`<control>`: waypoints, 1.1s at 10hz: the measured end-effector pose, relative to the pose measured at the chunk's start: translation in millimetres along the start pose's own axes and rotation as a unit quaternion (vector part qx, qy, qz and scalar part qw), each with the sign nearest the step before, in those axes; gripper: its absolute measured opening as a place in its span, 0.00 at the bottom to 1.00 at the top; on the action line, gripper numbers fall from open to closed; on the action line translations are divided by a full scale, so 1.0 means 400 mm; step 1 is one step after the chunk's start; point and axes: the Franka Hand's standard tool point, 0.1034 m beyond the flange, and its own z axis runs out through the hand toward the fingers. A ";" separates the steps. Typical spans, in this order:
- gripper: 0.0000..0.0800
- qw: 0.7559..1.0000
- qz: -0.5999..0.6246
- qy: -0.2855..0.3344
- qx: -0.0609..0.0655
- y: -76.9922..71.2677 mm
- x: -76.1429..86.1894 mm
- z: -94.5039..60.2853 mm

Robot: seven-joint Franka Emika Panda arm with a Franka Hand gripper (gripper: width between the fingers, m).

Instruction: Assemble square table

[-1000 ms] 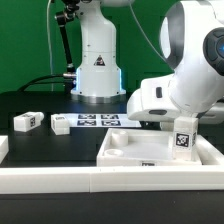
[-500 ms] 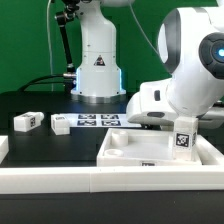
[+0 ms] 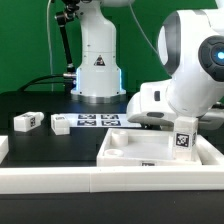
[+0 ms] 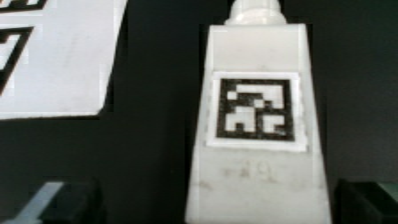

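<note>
In the wrist view a white leg block (image 4: 254,110) with a black-white tag stands upright in the white tray. My gripper (image 4: 210,200) straddles its near end. One dark finger (image 4: 54,202) shows on one side and the other on the opposite side, with a dark gap between each and the leg, so the jaws are open. In the exterior view the square tabletop (image 3: 128,152), a white rimmed tray, sits at the front right. The tagged leg (image 3: 183,136) stands upright at its far right. Two more leg blocks (image 3: 26,121) (image 3: 60,123) lie on the exterior view's left. The upright leg hides the gripper's fingers there.
The marker board (image 3: 96,120) (image 4: 54,50) lies flat behind the white tray. Long white border rails (image 3: 90,182) run along the front edge. A second white robot base (image 3: 98,70) stands at the back.
The arm's upper links have shifted slightly since the oldest frame. The tabletop and the loose legs lie where they were.
</note>
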 end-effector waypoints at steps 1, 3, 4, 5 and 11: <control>0.65 1.000 0.000 0.000 0.000 0.000 0.000 -0.001; 0.36 1.000 0.000 0.001 0.000 0.000 0.000 -0.002; 0.36 1.000 0.000 0.001 0.001 0.001 0.001 -0.003; 0.36 1.000 0.000 0.001 0.001 0.001 0.002 -0.004; 0.36 0.999 -0.032 0.015 0.008 0.091 -0.026 -0.137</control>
